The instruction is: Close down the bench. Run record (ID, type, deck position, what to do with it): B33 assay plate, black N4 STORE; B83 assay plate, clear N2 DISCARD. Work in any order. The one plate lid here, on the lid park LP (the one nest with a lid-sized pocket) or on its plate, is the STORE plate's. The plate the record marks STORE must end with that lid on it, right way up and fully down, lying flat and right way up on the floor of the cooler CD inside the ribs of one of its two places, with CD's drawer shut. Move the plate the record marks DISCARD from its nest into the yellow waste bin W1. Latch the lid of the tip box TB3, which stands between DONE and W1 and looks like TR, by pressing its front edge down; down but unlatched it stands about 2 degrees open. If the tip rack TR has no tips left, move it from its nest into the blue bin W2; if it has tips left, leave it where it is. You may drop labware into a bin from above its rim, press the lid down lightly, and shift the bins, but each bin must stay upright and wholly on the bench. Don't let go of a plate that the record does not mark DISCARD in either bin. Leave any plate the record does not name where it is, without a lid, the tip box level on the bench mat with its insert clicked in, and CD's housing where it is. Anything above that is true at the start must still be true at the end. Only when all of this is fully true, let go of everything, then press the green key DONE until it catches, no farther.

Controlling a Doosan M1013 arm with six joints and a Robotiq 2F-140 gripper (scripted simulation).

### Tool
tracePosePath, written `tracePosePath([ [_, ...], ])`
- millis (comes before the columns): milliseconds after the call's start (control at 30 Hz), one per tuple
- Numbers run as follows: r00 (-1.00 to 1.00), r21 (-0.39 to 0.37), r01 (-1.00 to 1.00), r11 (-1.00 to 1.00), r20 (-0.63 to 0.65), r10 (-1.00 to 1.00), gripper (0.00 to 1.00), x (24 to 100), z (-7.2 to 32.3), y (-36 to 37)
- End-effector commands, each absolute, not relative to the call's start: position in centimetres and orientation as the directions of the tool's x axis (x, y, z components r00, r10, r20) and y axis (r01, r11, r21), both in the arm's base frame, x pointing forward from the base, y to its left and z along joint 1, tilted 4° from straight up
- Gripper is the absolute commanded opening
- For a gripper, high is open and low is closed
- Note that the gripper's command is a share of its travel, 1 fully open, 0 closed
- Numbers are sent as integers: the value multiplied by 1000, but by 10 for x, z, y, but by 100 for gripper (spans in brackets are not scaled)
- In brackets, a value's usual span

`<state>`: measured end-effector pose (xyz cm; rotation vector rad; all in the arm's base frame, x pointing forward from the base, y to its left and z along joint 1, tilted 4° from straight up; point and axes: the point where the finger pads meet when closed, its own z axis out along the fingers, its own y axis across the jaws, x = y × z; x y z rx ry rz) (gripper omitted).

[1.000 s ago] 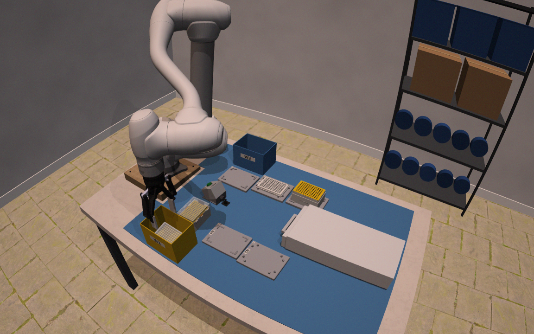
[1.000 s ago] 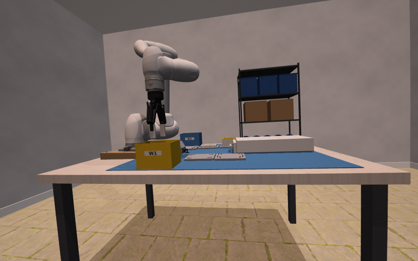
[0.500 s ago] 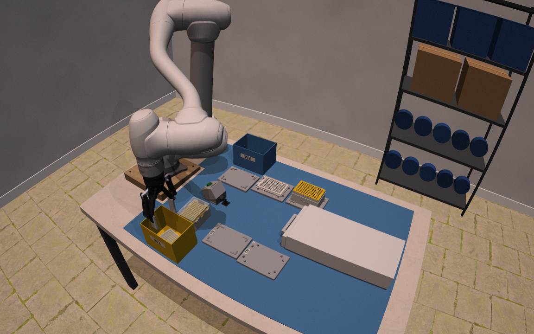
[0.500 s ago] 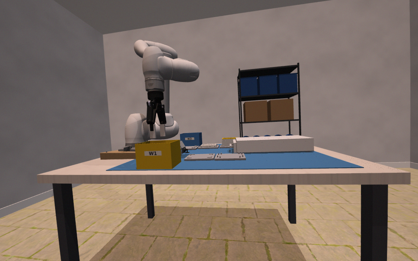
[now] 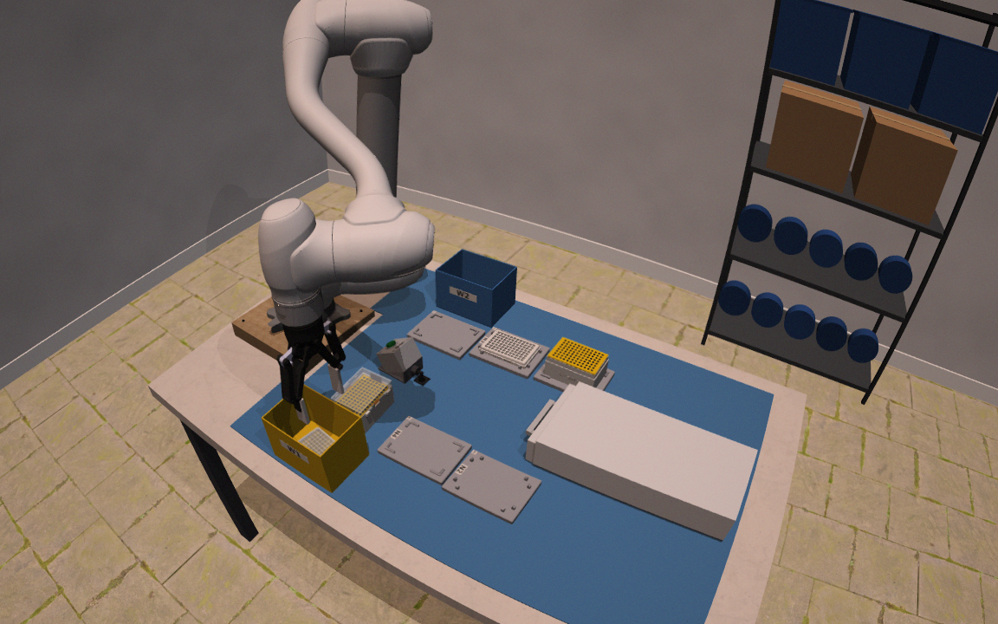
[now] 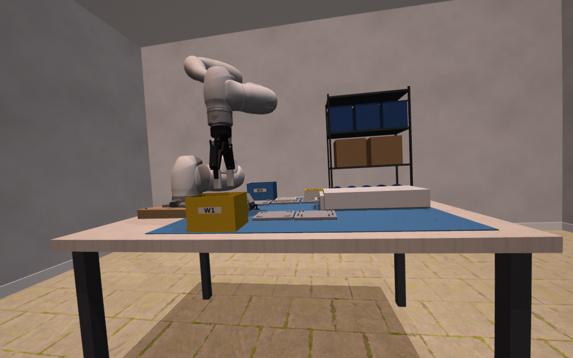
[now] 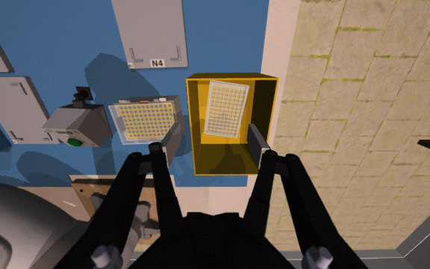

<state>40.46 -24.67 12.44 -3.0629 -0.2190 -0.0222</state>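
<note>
The clear assay plate (image 5: 314, 442) (image 7: 225, 108) lies slightly askew on the floor of the yellow bin W1 (image 5: 332, 465) (image 6: 217, 218) (image 7: 234, 75). My gripper (image 5: 316, 395) (image 6: 223, 181) (image 7: 213, 131) hangs open and empty just above the bin's rim, with nothing between its fingers. The tip box TB3 (image 5: 363, 392) (image 7: 145, 119), with yellow tips under a clear lid, stands beside W1. The green DONE key (image 5: 391, 341) (image 7: 74, 142) sits on its grey housing next to it. Nest N4 (image 5: 424, 448) (image 7: 151, 33) is bare. I see no black plate in any view.
The white cooler CD (image 5: 642, 458) (image 6: 375, 197) lies at the right with its drawer front toward the nests. The blue bin W2 (image 5: 476, 285) (image 6: 261, 190) stands at the back. A pale well plate (image 5: 508, 346) and the yellow tip rack TR (image 5: 579, 355) sit on back nests.
</note>
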Motion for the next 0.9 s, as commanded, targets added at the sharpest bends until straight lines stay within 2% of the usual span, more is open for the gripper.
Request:
tracePosePath([
  [0, 990, -69, 142, -987, 19, 141, 66, 408, 125, -239],
  [867, 990, -69, 142, -987, 19, 141, 66, 449, 135, -152],
])
